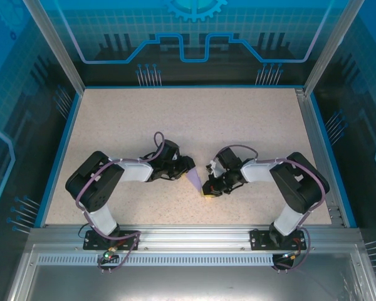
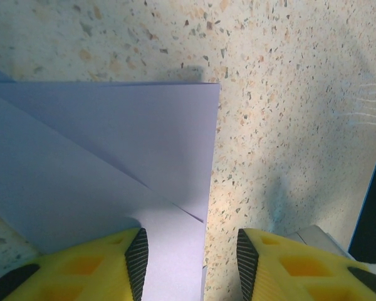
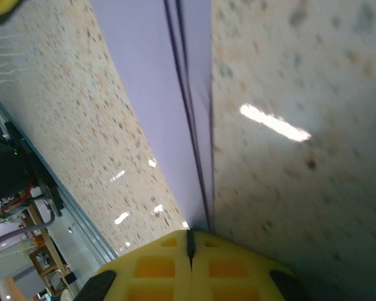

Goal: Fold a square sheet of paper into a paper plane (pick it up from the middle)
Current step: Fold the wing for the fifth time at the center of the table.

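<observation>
Risk 1: the part-folded paper plane (image 2: 113, 157) is thin, and only one narrow point of it is pinched. In my judgement, any pull from the right arm could tear it there or drag the stacked layers out of register.

Risk 2: the diagonal creases seen from the left wrist look soft. If the left gripper (image 2: 191, 251) closes or slides off-line, I expect a skewed fold or a crumpled edge.

Right gripper (image 3: 189, 251): fingers pressed together, pinching the paper where its long folded layers run into the seam between them.

Left gripper: jaws part-spread and gripping nothing. The paper's right edge lies in the gap. I cannot tell whether the left finger touches the sheet.

Location: the paper lies on the table (image 1: 175, 119), near the middle, between the two grippers.
</observation>
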### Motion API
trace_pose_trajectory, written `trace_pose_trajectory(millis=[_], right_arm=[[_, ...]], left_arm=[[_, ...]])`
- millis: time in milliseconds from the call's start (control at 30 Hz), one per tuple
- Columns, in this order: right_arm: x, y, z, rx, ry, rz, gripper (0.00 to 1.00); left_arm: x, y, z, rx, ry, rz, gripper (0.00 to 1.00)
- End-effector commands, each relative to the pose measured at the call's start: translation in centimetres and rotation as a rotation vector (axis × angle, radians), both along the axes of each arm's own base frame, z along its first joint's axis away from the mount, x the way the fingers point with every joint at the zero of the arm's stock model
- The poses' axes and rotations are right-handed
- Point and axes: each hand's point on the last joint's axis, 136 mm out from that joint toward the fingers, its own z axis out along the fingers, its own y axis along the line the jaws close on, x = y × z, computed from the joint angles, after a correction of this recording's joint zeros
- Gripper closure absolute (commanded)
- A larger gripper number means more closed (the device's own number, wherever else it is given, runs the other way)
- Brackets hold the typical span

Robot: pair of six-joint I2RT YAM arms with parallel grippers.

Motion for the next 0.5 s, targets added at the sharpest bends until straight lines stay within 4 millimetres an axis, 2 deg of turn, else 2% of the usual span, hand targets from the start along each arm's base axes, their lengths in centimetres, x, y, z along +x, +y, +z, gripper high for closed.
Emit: trace_pose_trajectory(millis=[0, 133, 367, 467], right_arm=[[-4.3, -4.1, -2.3, -0.184, 0.123, 0.026, 0.95], [-4.1, -4.0, -1.1, -0.166, 0.1, 0.018, 0.95], [0.3, -0.5, 5.2, 0.013, -0.051, -0.049, 0.95], [2.1, 0.9, 5.9, 0.043, -0.081, -0.077, 0.94]], left_arm=[[-1.4, 2.4, -4.3, 0.114, 0.11, 0.047, 0.54], [-1.3, 2.2, -4.1, 0.106, 0.107, 0.038, 0.53], [-1.1, 1.8, -3.4, 0.086, 0.095, 0.024, 0.53], [-1.1, 1.6, -3.1, 0.081, 0.088, 0.018, 0.53]])
